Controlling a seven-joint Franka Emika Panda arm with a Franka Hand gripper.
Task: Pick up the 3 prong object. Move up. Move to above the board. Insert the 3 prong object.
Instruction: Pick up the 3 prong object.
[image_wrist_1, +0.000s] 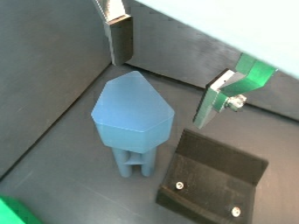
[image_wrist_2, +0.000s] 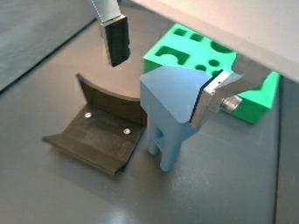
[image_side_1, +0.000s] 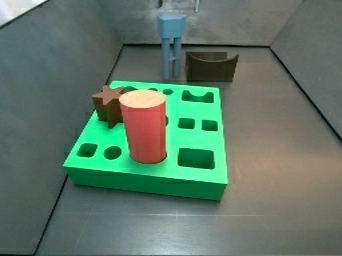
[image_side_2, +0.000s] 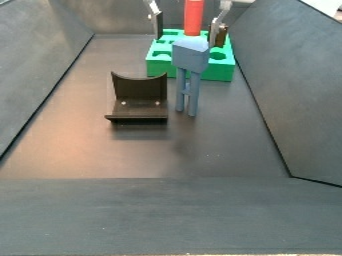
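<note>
The 3 prong object (image_wrist_2: 172, 109) stands upright on the dark floor, beside the fixture (image_wrist_2: 97, 129), just short of the board (image_side_1: 154, 135). It looks rigid, light and top-heavy on thin legs, so grip the solid upper body. The gripper (image_wrist_2: 163, 63) hovers just above it, fingers spread, not yet clamped.

The 3 prong object (image_wrist_2: 170, 109) looks like matt, smooth light-blue plastic. Above its top, the gripper (image_wrist_2: 163, 63) shows 2 flat fingers (image_wrist_2: 212, 98) of brushed silver metal with dull dark pads, standing apart. The board (image_side_1: 150, 140) looks like smooth bright green plastic with a slight sheen. The fixture (image_wrist_1: 215, 175) is matt dark material with small shiny screws
</note>
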